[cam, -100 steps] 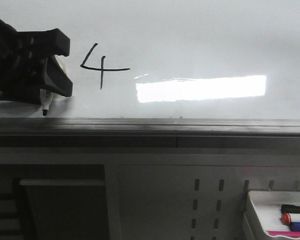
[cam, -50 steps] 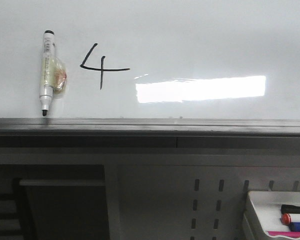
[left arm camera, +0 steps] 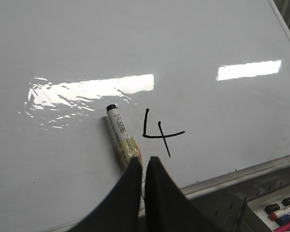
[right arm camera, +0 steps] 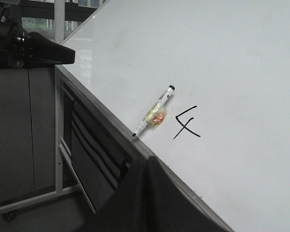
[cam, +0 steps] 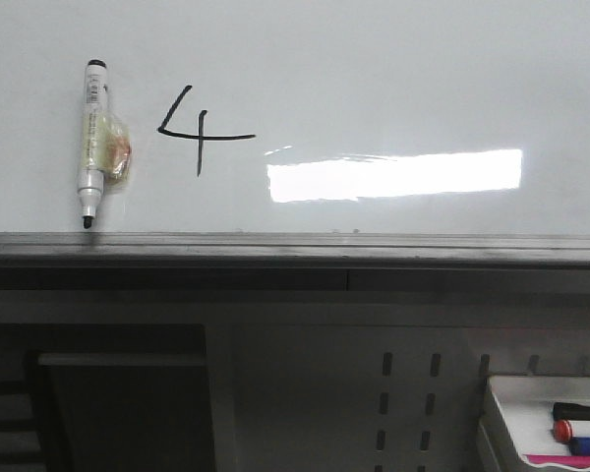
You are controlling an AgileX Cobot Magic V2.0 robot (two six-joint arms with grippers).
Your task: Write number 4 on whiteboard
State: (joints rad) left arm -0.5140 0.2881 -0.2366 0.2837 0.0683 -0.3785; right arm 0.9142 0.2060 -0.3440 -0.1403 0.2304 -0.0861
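The number 4 (cam: 216, 138) is drawn in thin black strokes on the glossy whiteboard (cam: 393, 79), left of a bright light reflection. A white marker (cam: 91, 147) with a yellowish wrap lies on the board left of the 4, its uncapped black tip at the grey ledge (cam: 295, 246). No gripper shows in the front view. In the left wrist view my left gripper (left arm camera: 144, 159) is shut and empty, its tips over the marker's (left arm camera: 120, 135) lower end, beside the 4 (left arm camera: 160, 136). My right gripper (right arm camera: 147, 159) is shut and empty, off the board's edge, away from the marker (right arm camera: 153, 115) and the 4 (right arm camera: 182, 128).
A small white tray (cam: 511, 433) with a black cap and red and blue markers sits at the lower right below the ledge; it also shows in the left wrist view (left arm camera: 261, 217). A dark arm part (right arm camera: 38, 48) hangs beyond the board's far corner.
Earlier my left gripper was over the marker at the left of the board. It has let go and pulled out of the front view; the marker stays lying on the board.
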